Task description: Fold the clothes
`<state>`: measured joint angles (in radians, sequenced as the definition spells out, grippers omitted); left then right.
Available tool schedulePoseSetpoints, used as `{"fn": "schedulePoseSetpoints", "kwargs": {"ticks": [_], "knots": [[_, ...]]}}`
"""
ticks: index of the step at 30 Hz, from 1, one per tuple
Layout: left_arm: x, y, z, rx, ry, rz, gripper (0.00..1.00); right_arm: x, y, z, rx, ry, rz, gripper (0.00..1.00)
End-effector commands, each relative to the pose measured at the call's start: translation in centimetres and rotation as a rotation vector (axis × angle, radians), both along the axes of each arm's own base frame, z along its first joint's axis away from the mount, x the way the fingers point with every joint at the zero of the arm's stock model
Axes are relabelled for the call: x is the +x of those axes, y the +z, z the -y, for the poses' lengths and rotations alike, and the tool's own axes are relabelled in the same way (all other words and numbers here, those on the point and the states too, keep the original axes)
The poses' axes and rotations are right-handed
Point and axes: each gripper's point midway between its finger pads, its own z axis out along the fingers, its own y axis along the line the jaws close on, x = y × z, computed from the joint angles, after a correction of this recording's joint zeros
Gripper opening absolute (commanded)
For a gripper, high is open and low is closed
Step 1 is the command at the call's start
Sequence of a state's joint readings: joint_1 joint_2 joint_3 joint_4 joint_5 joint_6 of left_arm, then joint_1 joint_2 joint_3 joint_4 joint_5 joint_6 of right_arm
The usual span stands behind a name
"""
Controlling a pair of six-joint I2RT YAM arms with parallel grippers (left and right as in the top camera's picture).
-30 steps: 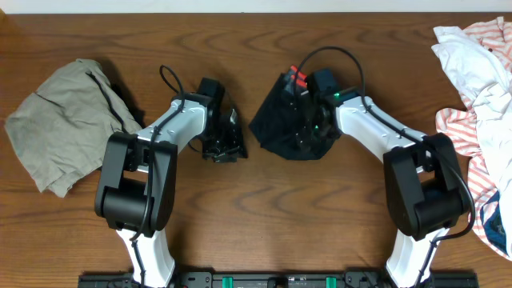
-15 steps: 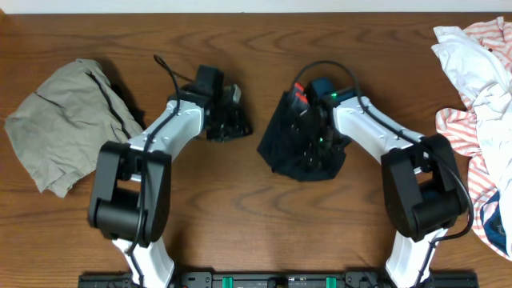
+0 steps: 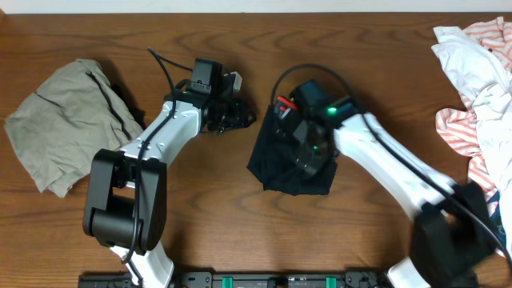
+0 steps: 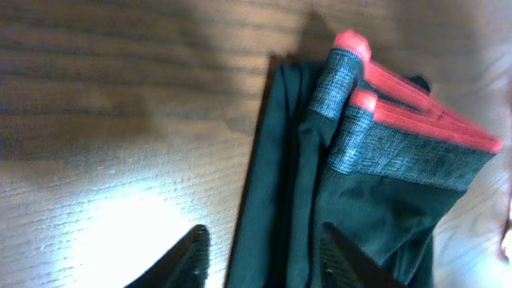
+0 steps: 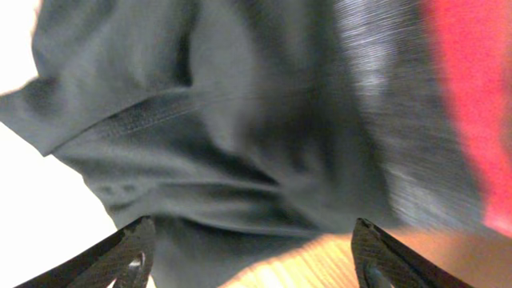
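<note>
The folded black stretchy leggings (image 3: pixel 274 168), with a grey, red-edged waistband (image 4: pixel 400 152), lie on the brown wooden table (image 3: pixel 240 232). The right gripper (image 5: pixel 252 256) hovers over them and the left gripper (image 4: pixel 264 252) is just beside them, the right spread wide, the left partly open (nothing held).

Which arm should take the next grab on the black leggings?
Right. The right gripper, open, hangs directly over the black stretchy leggings with the grey, red-edged waistband, fabric filling its wrist view. The left gripper, also open, sits beside them over the wooden table.

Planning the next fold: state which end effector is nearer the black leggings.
Right. The right end effector is over the black stretchy leggings; the left end effector is beside them, apart.
</note>
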<state>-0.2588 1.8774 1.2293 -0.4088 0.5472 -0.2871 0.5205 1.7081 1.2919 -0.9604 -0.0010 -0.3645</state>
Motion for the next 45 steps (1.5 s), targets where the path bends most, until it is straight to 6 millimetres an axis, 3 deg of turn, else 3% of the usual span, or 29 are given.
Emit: {"fn": "schedulePoseSetpoints", "kwargs": {"ticks": [1, 5, 11, 16, 21, 25, 35, 39, 45], "knots": [[-0.7, 0.1, -0.1, 0.007, -0.011, -0.019, 0.54, 1.2, 3.3, 1.5, 0.029, -0.089, 0.106, 0.80], [-1.4, -0.2, 0.5, 0.014, -0.036, -0.033, 0.59, 1.5, 4.0, 2.7, 0.069, -0.184, 0.103, 0.81], [-2.7, -1.7, 1.9, 0.079, -0.090, -0.034, 0.61, 1.6, 2.7, 3.2, 0.131, -0.264, 0.049, 0.81], [-4.0, -3.9, 4.0, 0.111, -0.223, -0.019, 0.62, 1.0, 1.1, 1.9, 0.215, -0.246, -0.005, 0.81], [-3.1, -5.7, 3.1, 0.203, -0.226, 0.017, 0.62, 0.4, -0.3, 2.0, 0.215, -0.271, -0.028, 0.81], [-2.8, -6.2, 3.4, 0.197, -0.242, 0.032, 0.62, 0.0, -1.0, 2.1, 0.209, -0.273, -0.037, 0.81], [-4.1, -6.6, 6.5, 0.116, -0.335, 0.038, 0.62, 0.4, -2.1, 2.1, 0.210, -0.275, -0.034, 0.82], [-4.4, -6.0, 8.1, 0.070, -0.371, 0.064, 0.62, 0.6, -3.8, 2.0, 0.193, -0.279, -0.064, 0.82], [-5.0, -5.9, 8.9, 0.058, -0.394, 0.061, 0.62, 1.8, -7.8, 1.6, 0.176, -0.282, -0.094, 0.81]]}}
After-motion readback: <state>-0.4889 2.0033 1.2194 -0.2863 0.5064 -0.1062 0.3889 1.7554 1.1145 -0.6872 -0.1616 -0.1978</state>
